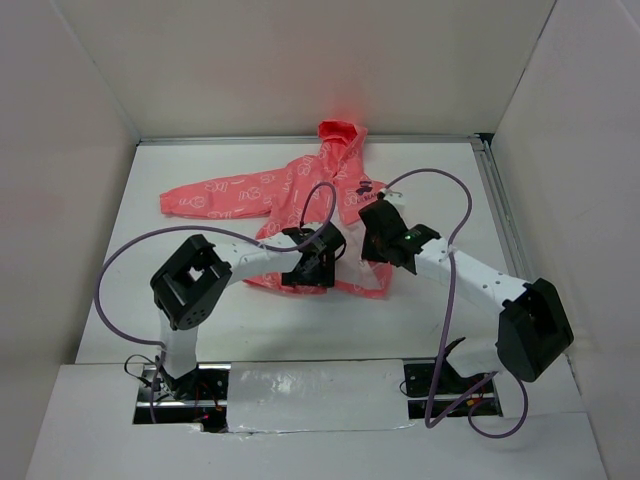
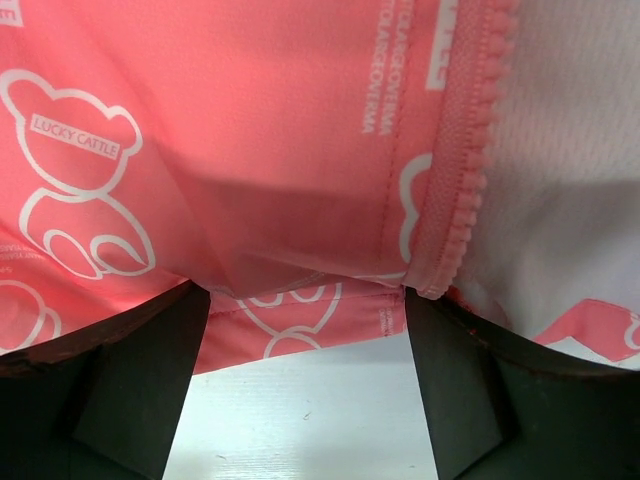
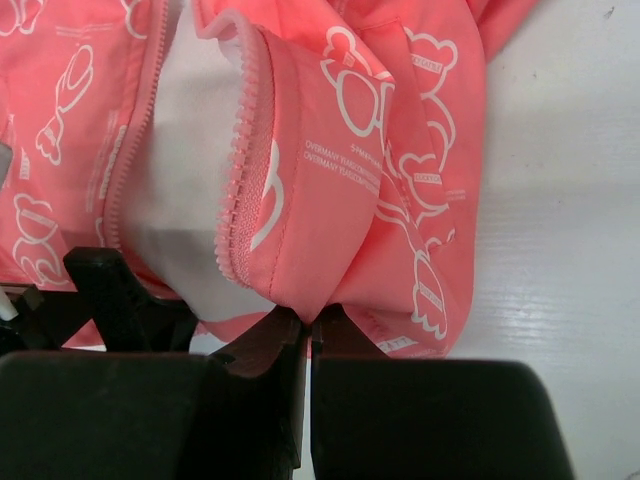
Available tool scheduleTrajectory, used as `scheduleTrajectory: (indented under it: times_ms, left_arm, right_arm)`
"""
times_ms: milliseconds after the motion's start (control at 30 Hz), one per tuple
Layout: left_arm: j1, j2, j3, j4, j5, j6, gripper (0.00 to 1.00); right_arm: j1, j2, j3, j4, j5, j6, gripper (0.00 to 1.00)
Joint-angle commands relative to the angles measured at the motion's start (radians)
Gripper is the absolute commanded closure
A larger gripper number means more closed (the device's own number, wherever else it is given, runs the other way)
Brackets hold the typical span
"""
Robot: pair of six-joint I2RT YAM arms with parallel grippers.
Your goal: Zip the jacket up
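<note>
The thin coral-pink hooded jacket with white bear prints [image 1: 300, 190] lies unzipped on the white counter [image 1: 250, 330], towards the far wall. The left fingers [image 2: 130, 380] stand wide apart over its bottom hem, holding nothing, with one pink zip edge [image 2: 455, 170] just inside them. The right fingers [image 3: 260, 370] are pinched tight on the hem by the other zip edge [image 3: 240, 190]. There is bare counter in front of the hem and to the right.
</note>
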Motion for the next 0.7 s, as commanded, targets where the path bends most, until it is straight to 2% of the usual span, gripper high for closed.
scheduleTrajectory:
  times_ms: [0, 200, 300, 333, 433, 667]
  left_arm:
    - [-0.013, 0.150, -0.113, 0.019, 0.159, -0.046, 0.10]
    - [-0.013, 0.185, -0.106, 0.001, 0.168, -0.053, 0.39]
    - [-0.012, 0.190, -0.118, 0.018, 0.191, -0.048, 0.60]
    - [-0.012, 0.190, -0.116, 0.015, 0.193, -0.048, 0.70]
    - [-0.010, 0.158, -0.104, -0.017, 0.179, -0.049, 0.86]
    - [-0.010, -0.094, -0.197, 0.018, 0.199, 0.000, 1.00]
  right_arm:
    - [0.004, -0.034, -0.004, 0.022, 0.043, 0.014, 1.00]
    - [-0.002, -0.042, -0.012, 0.019, 0.075, 0.038, 1.00]
    - [-0.001, -0.045, -0.019, 0.012, 0.080, 0.049, 1.00]
    - [-0.002, -0.051, -0.022, 0.016, 0.075, 0.048, 1.00]
    - [-0.007, -0.060, -0.033, 0.019, 0.069, 0.051, 1.00]
    - [-0.063, -0.062, -0.052, 0.044, 0.052, 0.060, 1.00]
